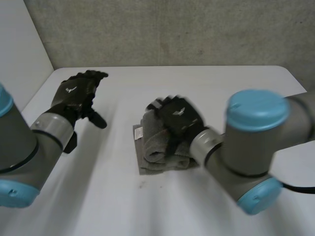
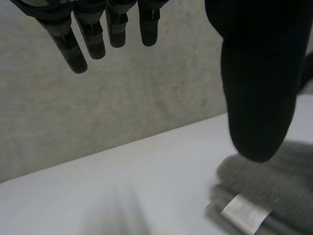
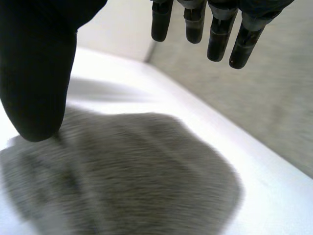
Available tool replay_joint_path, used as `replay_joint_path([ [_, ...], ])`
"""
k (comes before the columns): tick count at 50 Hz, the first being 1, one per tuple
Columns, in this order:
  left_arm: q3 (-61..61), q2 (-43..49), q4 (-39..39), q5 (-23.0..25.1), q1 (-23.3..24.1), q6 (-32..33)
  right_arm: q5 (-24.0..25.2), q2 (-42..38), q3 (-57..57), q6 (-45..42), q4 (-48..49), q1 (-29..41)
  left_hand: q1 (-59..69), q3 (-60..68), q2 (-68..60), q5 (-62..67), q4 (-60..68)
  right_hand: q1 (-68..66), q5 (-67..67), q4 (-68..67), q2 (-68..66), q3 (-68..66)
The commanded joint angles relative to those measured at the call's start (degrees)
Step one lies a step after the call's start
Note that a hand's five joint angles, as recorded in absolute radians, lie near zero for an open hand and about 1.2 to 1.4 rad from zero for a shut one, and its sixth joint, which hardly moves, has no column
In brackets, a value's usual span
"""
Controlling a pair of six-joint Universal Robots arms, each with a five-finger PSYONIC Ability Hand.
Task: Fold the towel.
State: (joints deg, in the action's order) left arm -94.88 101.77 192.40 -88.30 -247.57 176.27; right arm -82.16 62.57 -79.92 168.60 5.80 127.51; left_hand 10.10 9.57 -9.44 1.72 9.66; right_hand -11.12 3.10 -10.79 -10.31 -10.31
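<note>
Mid-table, on the white table (image 1: 221, 83), lies the grey towel (image 1: 158, 153), folded into a thick, compact bundle. A white label (image 1: 138, 132) sits at the bundle's edge on the robot's left side.

Right hand (image 1: 178, 118): directly over the towel, covering its far half in the head view. In the right wrist view its fingers (image 3: 217, 39) are straight and spread, raised off the cloth and holding nothing. The thumb (image 3: 34, 73) hangs apart from them with its tip near one edge of the towel (image 3: 137, 176). The cloth lies under the palm. Whether the hand touches it cannot be told.

Left hand (image 1: 74, 96): above bare table, well apart from the towel, on the label side. Fingers (image 2: 93, 41) are extended and slack, thumb (image 2: 259, 73) set wide of them, nothing between. In the left wrist view the towel (image 2: 283, 171) lies beyond the thumb tip, label (image 2: 244, 214) turned toward this hand.

Grey wall (image 1: 172, 29) stands behind the table.
</note>
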Motion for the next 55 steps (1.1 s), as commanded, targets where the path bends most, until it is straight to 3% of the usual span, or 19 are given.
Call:
replay_joint_path([
  [1,13.58,8.53,-6.07,-0.11,7.46,-3.74,0.34,4.85,-2.61,13.07,0.27,-9.30,0.28,0.81,-0.94,-1.33,0.72,1.12,-3.10,0.79,0.31,0.31],
  [6,27.52,21.59,-10.63,-0.82,12.90,-4.97,1.21,4.23,-2.69,18.34,-0.09,-12.90,1.45,1.98,-2.11,-0.16,1.90,1.12,-3.10,0.79,0.31,0.31],
  [14,36.43,33.92,-15.21,-1.26,15.72,-5.94,2.97,-1.48,-1.46,19.22,-0.52,-13.43,1.46,1.99,-2.12,-0.16,1.90,1.12,-3.10,0.79,0.31,0.31],
  [18,35.90,35.25,-16.36,-3.10,15.72,-5.94,3.58,-5.51,0.29,19.05,-0.96,-12.64,1.46,1.99,-2.12,-0.16,1.90,1.12,-3.10,0.79,0.31,0.31],
  [22,31.97,34.99,-16.88,-9.67,14.75,-5.68,5.17,-8.34,1.96,18.96,-2.28,-12.20,1.29,1.82,-1.95,-0.32,1.73,1.12,-3.10,0.79,0.31,0.31],
  [27,28.17,34.11,-16.88,-13.47,13.96,-5.33,7.54,-14.13,6.70,15.72,-7.19,-9.66,0.78,1.32,-1.44,-0.83,1.23,1.12,-3.10,0.79,0.31,0.31],
  [37,19.91,26.37,-15.56,-14.53,14.22,-5.33,5.78,-13.17,8.20,7.44,-8.87,-8.77,0.11,0.64,-0.77,-1.50,0.56,1.12,-3.10,0.79,0.31,0.31],
  [45,19.38,15.56,-15.74,-14.53,14.84,-5.59,4.47,1.24,7.33,7.53,-8.17,-9.56,-0.06,0.47,-0.60,-1.67,0.39,1.12,-3.10,0.79,0.31,0.31],
  [51,19.82,3.70,-16.27,-14.62,12.91,-5.50,-4.73,13.70,6.71,7.36,-8.08,-13.94,0.11,0.64,-0.77,-1.50,0.56,1.12,-3.10,0.79,0.31,0.31],
  [55,19.90,-4.71,-17.49,-14.00,7.04,-4.71,-8.72,17.59,7.06,6.83,-8.08,-16.33,1.29,1.82,-1.94,-0.33,1.73,1.12,-3.10,0.79,0.31,0.31],
])
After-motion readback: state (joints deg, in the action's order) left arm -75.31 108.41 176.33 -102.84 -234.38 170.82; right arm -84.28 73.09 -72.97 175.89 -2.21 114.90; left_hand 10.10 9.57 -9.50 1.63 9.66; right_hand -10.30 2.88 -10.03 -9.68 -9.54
